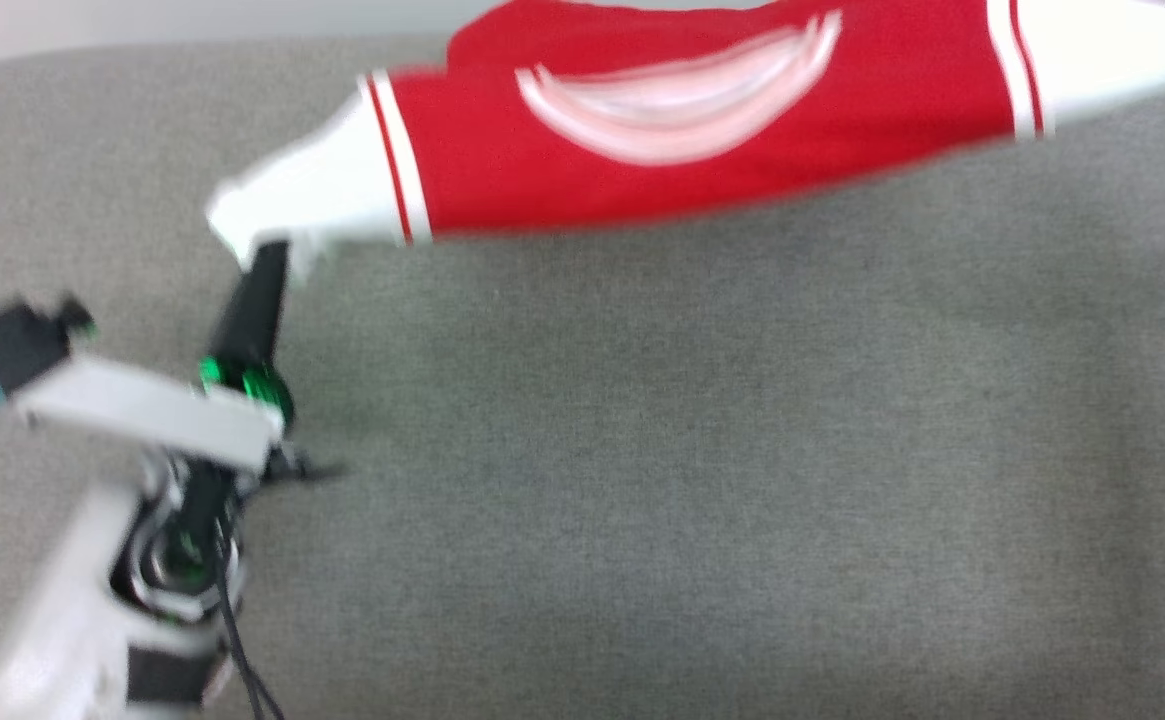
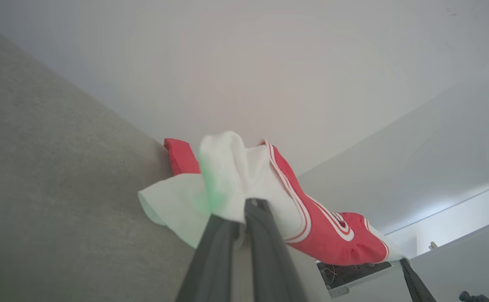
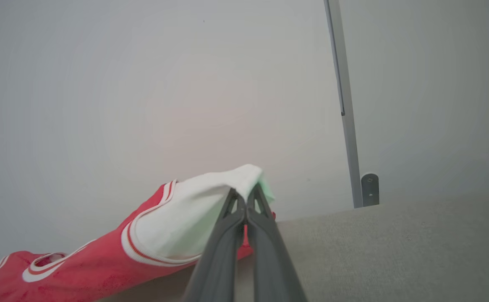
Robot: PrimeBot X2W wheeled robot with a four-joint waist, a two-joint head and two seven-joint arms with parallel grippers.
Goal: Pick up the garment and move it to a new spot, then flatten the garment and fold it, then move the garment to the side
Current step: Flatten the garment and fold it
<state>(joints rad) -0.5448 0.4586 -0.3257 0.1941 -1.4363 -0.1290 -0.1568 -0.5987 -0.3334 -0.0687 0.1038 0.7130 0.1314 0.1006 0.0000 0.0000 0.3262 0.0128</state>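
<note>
The garment [image 1: 702, 120], a red jersey with white sleeves and striped trim, hangs stretched across the top of the head view above the grey surface. My left gripper [image 1: 264, 252] is shut on its white left sleeve, which bunches around the fingers in the left wrist view, where the gripper [image 2: 244, 209] pinches the sleeve [image 2: 227, 180]. In the right wrist view my right gripper [image 3: 245, 197] is shut on the other white sleeve [image 3: 194, 209], with the red body [image 3: 80, 272] trailing down to the lower left. The lettering is hidden.
A grey fabric-covered surface [image 1: 692, 480] spreads below the garment. A pale wall [image 3: 164, 84] rises behind it. A metal post with a bracket [image 3: 347, 126] stands at the surface's far edge in the right wrist view.
</note>
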